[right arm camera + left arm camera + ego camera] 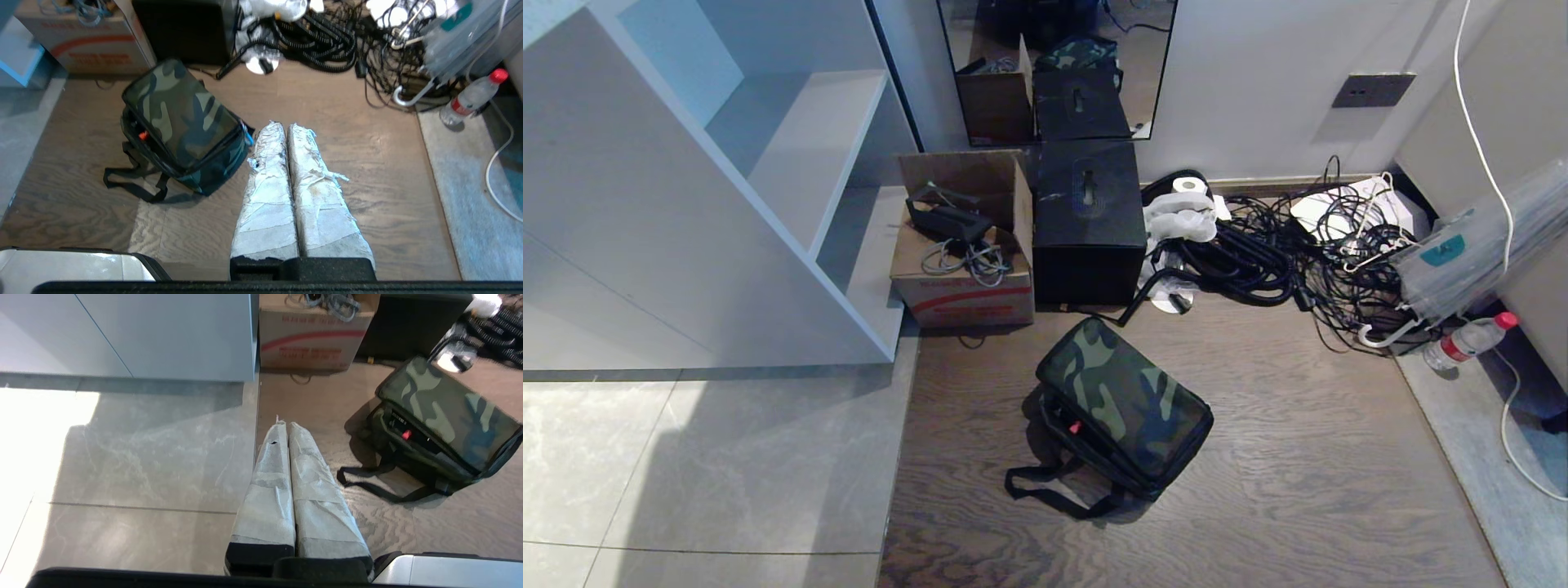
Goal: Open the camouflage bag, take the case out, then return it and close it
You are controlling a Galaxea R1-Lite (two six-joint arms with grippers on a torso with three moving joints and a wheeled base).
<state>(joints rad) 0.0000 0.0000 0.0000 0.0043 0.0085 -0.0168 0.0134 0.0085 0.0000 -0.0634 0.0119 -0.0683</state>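
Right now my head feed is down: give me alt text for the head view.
The camouflage bag sits closed on the wooden floor, its black strap trailing toward the camera. Behind it stand a cardboard box and a black cube box, with tangled cables to the right; neither gripper shows.

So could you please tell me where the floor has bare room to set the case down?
Bare wood floor lies right of the camouflage bag, and pale tile left of it. Crowded behind: cardboard box, black box, cable tangle.
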